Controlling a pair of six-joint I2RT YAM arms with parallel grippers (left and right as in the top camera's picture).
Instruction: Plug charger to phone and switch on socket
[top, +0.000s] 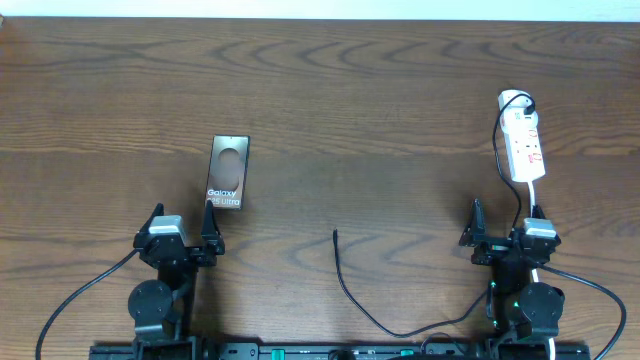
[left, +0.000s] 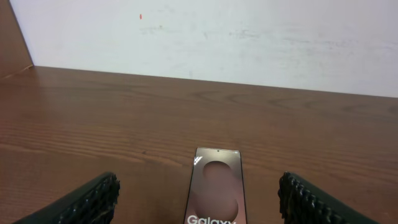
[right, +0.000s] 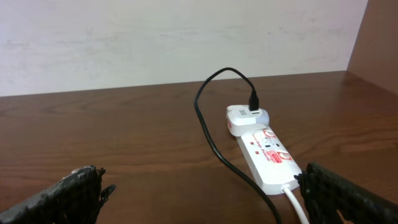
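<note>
bright even light, faint shadows, slight sheen on the phone (top: 227, 172).

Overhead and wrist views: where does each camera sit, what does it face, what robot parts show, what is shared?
Overhead: above the table, looking down; left tool and right tool show.
Left wrist: on left arm, facing phone; its fingers show.
Right wrist: on right arm, facing power strip; its fingers show.
Shared: overhead also shows phone and power strip.

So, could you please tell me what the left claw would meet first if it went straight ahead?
Hard to say; the phone is lying flat on the table ahead of the open left claw; the claw's height is unclear, so it might pass above.
</note>
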